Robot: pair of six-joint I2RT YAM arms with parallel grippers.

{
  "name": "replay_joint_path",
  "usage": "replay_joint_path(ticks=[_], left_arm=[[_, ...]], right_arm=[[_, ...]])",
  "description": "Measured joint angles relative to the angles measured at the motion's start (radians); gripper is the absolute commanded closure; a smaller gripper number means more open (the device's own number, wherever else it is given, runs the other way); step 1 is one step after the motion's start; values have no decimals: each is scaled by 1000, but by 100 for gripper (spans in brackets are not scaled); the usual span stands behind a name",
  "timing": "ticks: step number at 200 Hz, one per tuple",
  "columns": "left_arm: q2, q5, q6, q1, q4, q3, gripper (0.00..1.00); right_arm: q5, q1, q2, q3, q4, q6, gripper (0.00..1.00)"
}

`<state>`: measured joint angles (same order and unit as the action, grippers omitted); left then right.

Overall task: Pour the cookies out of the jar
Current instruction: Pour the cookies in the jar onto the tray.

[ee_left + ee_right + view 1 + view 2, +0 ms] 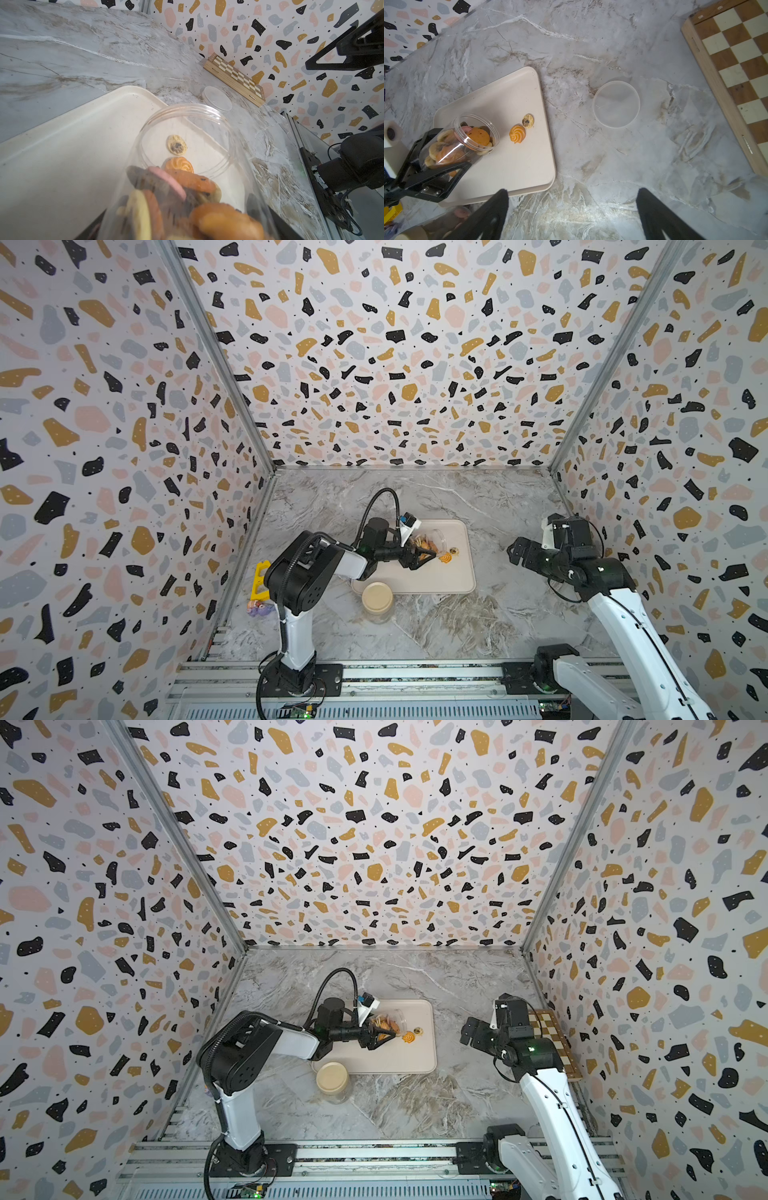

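Observation:
The clear plastic jar (467, 137) lies tilted, its open mouth low over the cream tray (508, 166). My left gripper (424, 551) is shut on the jar's body. Mixed orange, pink, cream and dark cookies (187, 182) crowd inside it near the mouth. An orange swirl cookie (518, 134) and a cream one with dark chips (528, 121) lie on the tray just past the mouth. In the left wrist view they show through the mouth (177, 144). My right gripper (573, 192) hangs open and empty over bare table right of the tray, seen in both top views (469, 1031).
A clear round lid (616, 104) lies on the marble between the tray and a wooden chessboard (737, 62) by the right wall. A second jar with a beige lid (377, 597) stands at the tray's near left corner. A yellow object (259, 578) and a purple toy (258, 608) sit by the left wall.

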<state>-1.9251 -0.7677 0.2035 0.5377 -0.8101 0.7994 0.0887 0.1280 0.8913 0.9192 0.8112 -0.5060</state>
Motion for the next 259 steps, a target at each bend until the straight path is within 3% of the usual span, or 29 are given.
replay_joint_path(ticks=[184,259], left_arm=[[-19,32,-36,26,118,24,100],[-19,64,-60,35,243,98,100]], right_arm=[[32,-9,15,29,0,11,2],[37,-9,18,34,0,10,2]])
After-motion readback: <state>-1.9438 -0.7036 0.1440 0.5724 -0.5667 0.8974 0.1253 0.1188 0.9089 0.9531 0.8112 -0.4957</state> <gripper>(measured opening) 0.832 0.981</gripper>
